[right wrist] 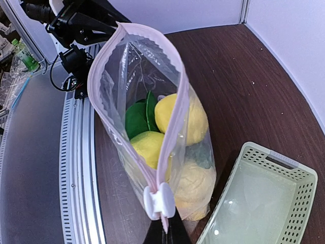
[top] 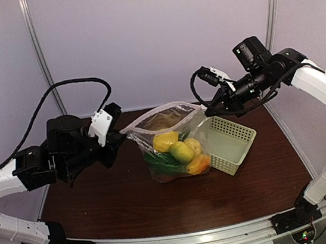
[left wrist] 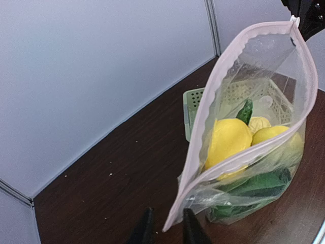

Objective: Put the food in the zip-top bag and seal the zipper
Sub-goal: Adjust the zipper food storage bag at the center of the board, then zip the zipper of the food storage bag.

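Your right gripper [right wrist: 165, 231]: pressed together, pinching the zipper [right wrist: 93, 96] at its end.
Your left gripper [left wrist: 167, 223]: slightly spread around the other end.
Zip-top bag [top: 152, 128]: upright, mouth open, middle of the tabletop [top: 102, 205].
Food [top: 180, 151]: inside it.

zip-top bag [top: 157, 123]: clear, crinkly, upright on tabletop [top: 100, 196], mouth gaping | food [top: 181, 151]: yellow lemons, orange piece, dark green vegetable, all inside | zipper [left wrist: 197, 134]: pale pink strip, unsealed

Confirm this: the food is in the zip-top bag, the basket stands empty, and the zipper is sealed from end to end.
Wrong on the zipper: the right wrist view shows it unsealed, with the mouth of the zip-top bag gaping wide. The food is inside and the basket is empty.
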Available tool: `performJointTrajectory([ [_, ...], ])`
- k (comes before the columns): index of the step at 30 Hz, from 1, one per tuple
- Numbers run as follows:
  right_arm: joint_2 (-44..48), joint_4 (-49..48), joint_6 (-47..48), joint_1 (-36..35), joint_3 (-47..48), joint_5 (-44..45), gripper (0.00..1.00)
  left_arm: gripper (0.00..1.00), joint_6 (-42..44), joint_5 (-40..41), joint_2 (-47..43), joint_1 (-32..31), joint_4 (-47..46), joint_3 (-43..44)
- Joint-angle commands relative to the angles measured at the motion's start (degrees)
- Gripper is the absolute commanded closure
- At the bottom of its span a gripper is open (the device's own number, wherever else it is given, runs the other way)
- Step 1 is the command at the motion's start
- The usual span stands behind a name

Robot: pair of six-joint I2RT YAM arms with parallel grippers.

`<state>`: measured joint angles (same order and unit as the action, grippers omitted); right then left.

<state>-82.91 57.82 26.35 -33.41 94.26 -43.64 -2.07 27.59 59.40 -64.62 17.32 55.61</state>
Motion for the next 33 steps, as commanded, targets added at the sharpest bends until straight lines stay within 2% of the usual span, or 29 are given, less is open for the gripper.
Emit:
performJointTrajectory([
  [1,0.0,0.7,-2.4,0.3,0.2,0.2,1.0,0.51,5.3,-11.1,0.2,2.3,-2.7,2.3],
  [3,-0.4,0.6,-4.0,0.3,0.2,0.5,1.0,0.37,7.3,-16.8,2.0,2.3,-6.0,4.8],
  [5,-0.9,0.8,-4.7,0.3,0.4,0.0,1.0,0.31,8.3,-21.6,5.1,2.3,-10.5,7.5],
  [9,-1.5,1.0,-5.2,0.3,0.9,0.0,1.0,0.29,8.3,-27.5,16.1,2.3,-15.2,17.7],
  [14,-1.2,1.0,-5.4,0.3,0.9,0.0,1.0,0.26,6.8,-32.7,29.8,2.3,-9.9,34.7],
  [18,-0.6,1.0,-5.2,0.3,0.8,0.1,1.0,0.27,6.2,-36.3,35.3,2.8,-8.2,39.2],
  [26,0.6,0.6,-4.4,0.3,0.0,-0.5,1.0,0.42,0.8,-47.4,38.8,6.6,-7.7,42.2],
  [33,0.6,0.3,-4.7,0.3,-0.5,-0.3,1.0,0.5,0.8,-53.3,42.7,6.9,-2.6,46.8],
])
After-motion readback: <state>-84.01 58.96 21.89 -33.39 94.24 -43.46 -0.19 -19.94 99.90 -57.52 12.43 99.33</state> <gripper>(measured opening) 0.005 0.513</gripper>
